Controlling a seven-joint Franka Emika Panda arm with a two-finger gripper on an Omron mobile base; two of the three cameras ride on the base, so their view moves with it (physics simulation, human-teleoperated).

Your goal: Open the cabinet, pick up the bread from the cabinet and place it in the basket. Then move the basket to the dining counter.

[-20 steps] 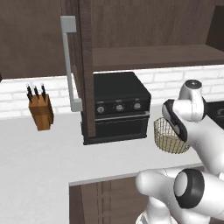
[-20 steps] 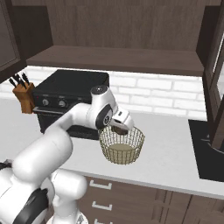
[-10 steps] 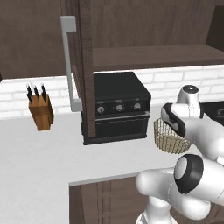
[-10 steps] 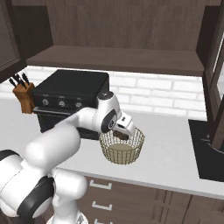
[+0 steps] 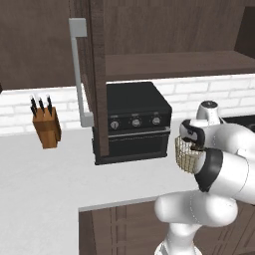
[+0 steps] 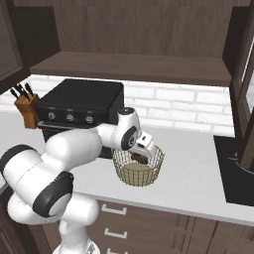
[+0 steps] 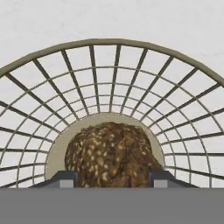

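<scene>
The gripper [image 7: 112, 178] hangs inside the basket [image 6: 138, 171], pointing down at its floor. In the hand view its two dark fingertips [image 7: 61, 178] stand one on each side of the bread [image 7: 113, 157], about half open, close against the loaf's flanks; whether they press it or just flank it cannot be told from these pictures. The bread is a brown, mottled, rounded lump that sits over the basket's round flat bottom, with the tan wire mesh fanning up around it on all sides.

In the right base view the basket stands on the white tabletop [image 6: 193, 168], just in front and to the right of the black countertop oven [image 6: 79, 106], and the white arm bends over from the left so that the hand dips past the basket's rim; a dark bit of the bread [image 6: 139, 158] shows under the hand. In the left base view the basket [image 5: 185, 154] is half hidden behind the arm's white wrist, to the right of the oven [image 5: 132, 122].

The cabinet [image 5: 164, 35] above the tabletop is open: one tall dark brown door stands swung out edge-on over the oven's left side, its grey bar handle [image 5: 79, 74] vertical, and the brown shelf [image 6: 129, 67] inside lies bare. A wooden knife block [image 5: 46, 127] with dark-handled knives stands on the tabletop well to the left of the oven, against the white brick backsplash [image 6: 183, 109].
</scene>
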